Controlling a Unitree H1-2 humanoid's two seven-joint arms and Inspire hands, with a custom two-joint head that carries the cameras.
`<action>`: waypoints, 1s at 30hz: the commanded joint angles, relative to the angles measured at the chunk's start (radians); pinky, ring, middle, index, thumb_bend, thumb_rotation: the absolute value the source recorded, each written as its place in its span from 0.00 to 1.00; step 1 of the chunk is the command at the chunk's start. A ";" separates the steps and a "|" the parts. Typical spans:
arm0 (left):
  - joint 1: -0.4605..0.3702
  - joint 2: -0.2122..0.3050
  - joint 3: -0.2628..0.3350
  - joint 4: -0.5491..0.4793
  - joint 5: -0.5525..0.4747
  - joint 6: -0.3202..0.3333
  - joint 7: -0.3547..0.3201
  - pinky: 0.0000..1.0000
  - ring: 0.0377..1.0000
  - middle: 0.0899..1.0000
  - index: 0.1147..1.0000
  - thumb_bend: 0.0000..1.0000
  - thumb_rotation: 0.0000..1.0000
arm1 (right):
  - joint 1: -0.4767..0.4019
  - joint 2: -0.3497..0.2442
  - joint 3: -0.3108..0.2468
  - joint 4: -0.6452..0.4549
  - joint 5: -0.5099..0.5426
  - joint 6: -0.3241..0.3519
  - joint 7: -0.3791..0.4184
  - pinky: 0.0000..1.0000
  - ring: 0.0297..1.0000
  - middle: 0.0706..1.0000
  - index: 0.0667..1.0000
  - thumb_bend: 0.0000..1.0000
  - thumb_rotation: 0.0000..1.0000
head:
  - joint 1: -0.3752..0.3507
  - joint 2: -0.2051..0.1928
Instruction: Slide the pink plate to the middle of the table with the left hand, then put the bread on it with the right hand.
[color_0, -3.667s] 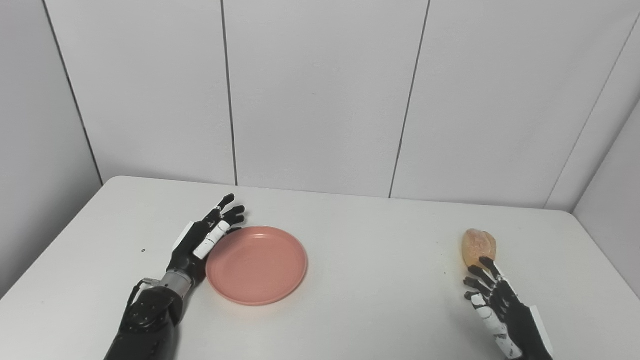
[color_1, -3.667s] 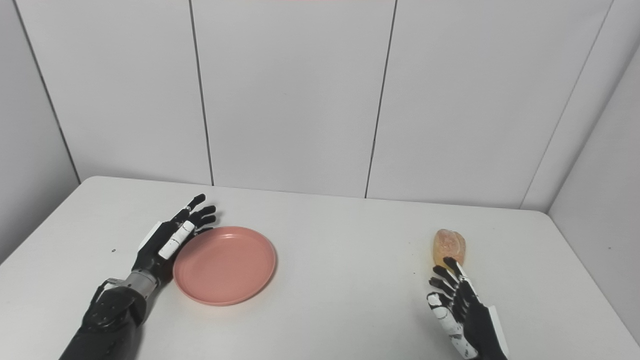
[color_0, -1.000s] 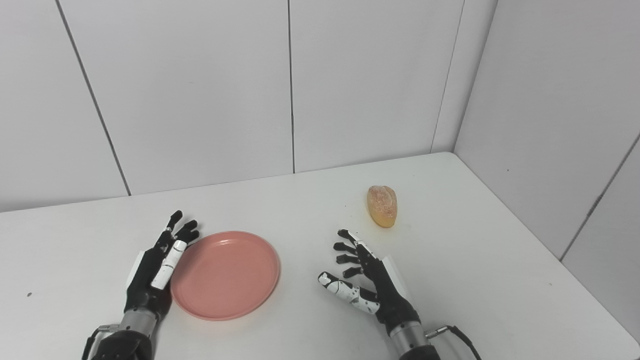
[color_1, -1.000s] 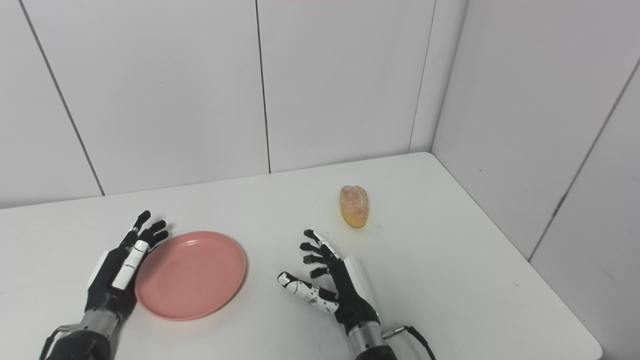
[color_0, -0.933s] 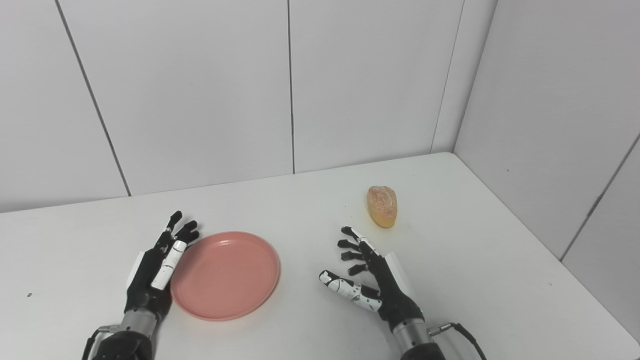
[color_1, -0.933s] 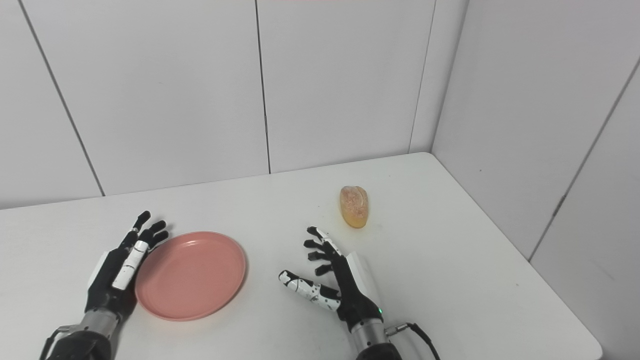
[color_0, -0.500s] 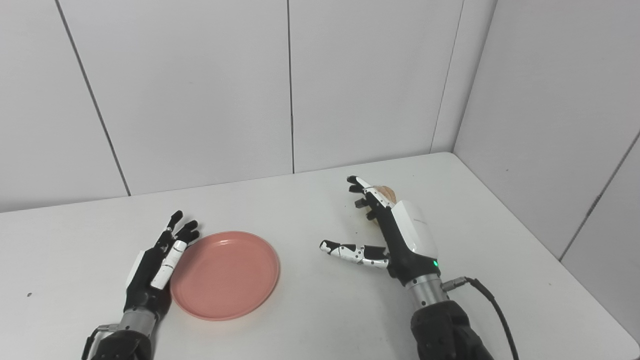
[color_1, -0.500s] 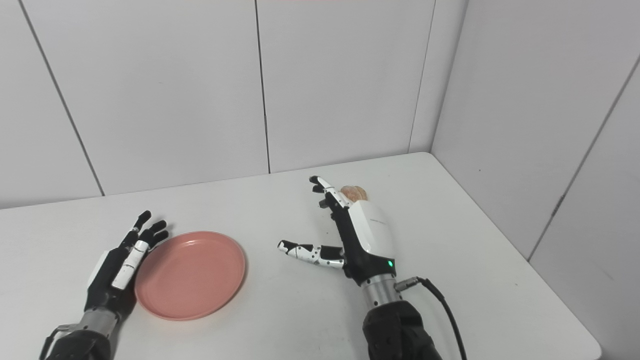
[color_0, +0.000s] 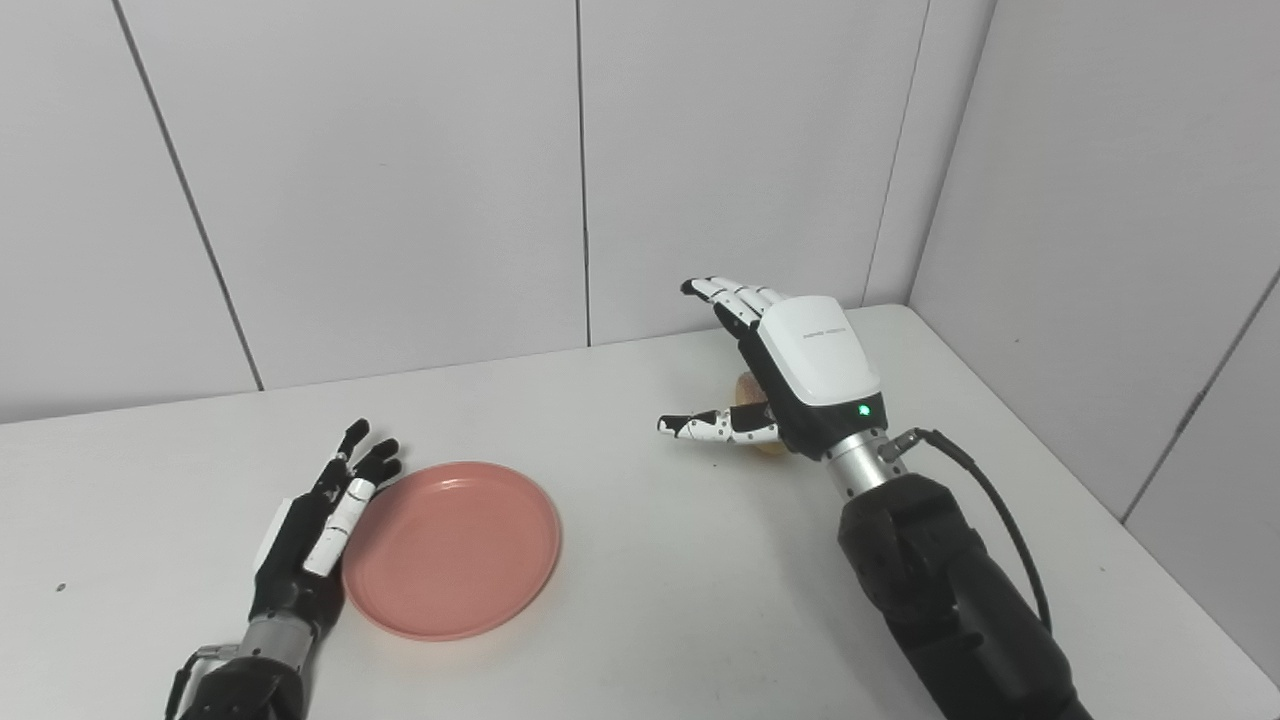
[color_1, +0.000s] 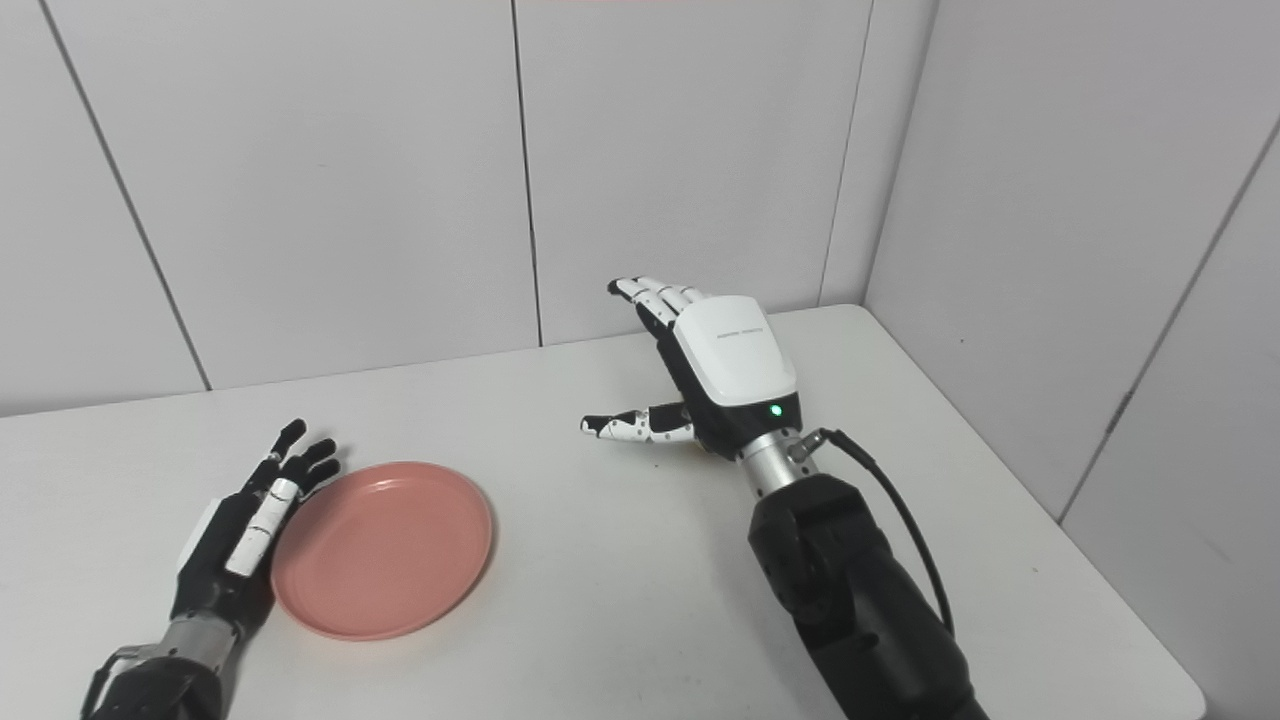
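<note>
Bread, a small golden roll (color_0: 745, 388), sits under my right hand (color_0: 800, 375), fingers (color_0: 722, 292) spread open for grabbing; my open left hand (color_0: 310, 525) rests beside the round pink plate (color_0: 452, 548)

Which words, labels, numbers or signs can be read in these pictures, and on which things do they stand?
Right robot hand: a faint grey line of print on its white back cover, too small and blurred to read.
Green light near the wrist of the same robot hand: a plain dot, not a text.
Left robot hand, pink plate, bread, table, wall panels: no text visible.
</note>
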 joint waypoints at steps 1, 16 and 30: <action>-0.013 -0.002 -0.007 0.019 0.000 -0.007 -0.005 0.88 0.90 0.89 0.95 0.73 0.72 | -0.070 -0.035 -0.001 0.015 -0.004 -0.032 -0.004 0.72 0.81 0.82 0.79 0.95 0.55 | 0.003 0.001; -0.015 -0.005 -0.009 0.035 -0.006 -0.014 -0.013 0.87 0.90 0.89 0.96 0.72 0.72 | -0.201 0.009 0.019 0.172 -0.107 0.230 0.106 0.47 0.69 0.79 0.81 0.95 0.58 | 0.012 -0.007; -0.013 -0.002 -0.008 0.030 -0.008 -0.008 -0.014 0.87 0.90 0.90 0.95 0.72 0.72 | -0.287 0.061 0.037 0.331 -0.211 0.369 0.213 0.29 0.45 0.66 0.79 0.95 0.64 | 0.015 -0.011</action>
